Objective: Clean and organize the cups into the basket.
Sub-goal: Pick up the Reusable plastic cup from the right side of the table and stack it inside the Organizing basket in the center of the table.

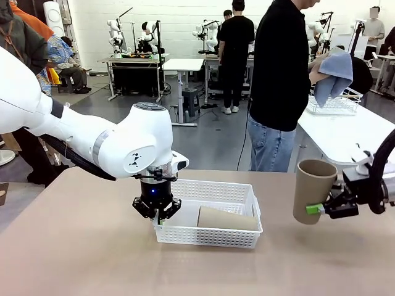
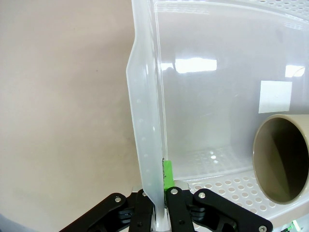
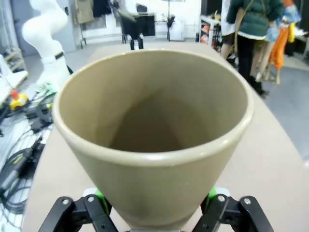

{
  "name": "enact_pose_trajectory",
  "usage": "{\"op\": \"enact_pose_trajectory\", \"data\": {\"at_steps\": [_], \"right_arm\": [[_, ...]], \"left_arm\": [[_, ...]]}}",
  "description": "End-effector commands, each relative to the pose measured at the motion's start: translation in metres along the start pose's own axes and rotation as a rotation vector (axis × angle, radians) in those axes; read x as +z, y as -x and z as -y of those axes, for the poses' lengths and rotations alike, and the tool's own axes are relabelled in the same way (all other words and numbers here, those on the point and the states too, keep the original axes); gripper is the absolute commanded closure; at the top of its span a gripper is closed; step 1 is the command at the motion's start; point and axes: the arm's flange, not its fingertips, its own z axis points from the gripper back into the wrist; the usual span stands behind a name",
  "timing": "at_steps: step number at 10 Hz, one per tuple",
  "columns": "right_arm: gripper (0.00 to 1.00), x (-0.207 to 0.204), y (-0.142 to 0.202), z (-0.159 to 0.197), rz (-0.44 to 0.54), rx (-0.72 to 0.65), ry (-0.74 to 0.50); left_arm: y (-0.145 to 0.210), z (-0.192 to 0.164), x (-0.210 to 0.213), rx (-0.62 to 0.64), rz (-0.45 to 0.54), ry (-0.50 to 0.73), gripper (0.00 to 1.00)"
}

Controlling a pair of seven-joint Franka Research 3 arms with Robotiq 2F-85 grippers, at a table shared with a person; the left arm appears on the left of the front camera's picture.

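Note:
The white lattice basket (image 1: 210,237) stands mid-table. One tan cup (image 1: 226,218) lies on its side inside, and the left wrist view looks into that cup's (image 2: 282,165) open mouth. My left gripper (image 1: 157,210) is shut on the basket's left end wall (image 2: 145,121); that wall sits pinched in my left gripper (image 2: 161,200), a green pad (image 2: 167,174) pressed to its inner face. At the right, my right gripper (image 1: 323,209) is shut on a second tan cup (image 1: 313,190), held upright above the table. In the right wrist view this cup (image 3: 154,135) opens toward the camera above my right gripper (image 3: 154,215).
A person in black stands at the table's far side holding a blue-grey cloth (image 1: 334,74). Behind, on a white table to the right, sits a white wire basket (image 1: 337,105). Bare tan tabletop (image 1: 80,253) spreads left of and in front of the basket.

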Motion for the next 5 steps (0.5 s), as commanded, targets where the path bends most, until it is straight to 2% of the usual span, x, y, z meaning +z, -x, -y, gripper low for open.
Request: {"op": "enact_pose_trajectory", "data": {"at_steps": [1,3,5], "right_arm": [[0.92,-0.004,-0.058,-0.031,-0.073,0.012,0.031],[0.92,-0.002,-0.085,-0.038,-0.064,0.004,0.071],[0.92,-0.002,-0.078,-0.035,-0.071,-0.06,0.166]], "left_arm": [[0.002,0.001,-0.002,-0.001,-0.003,-0.004,1.0],[0.002,0.001,-0.002,-0.001,-0.003,-0.004,1.0],[0.002,0.001,-0.002,-0.001,-0.003,-0.004,1.0]]}}
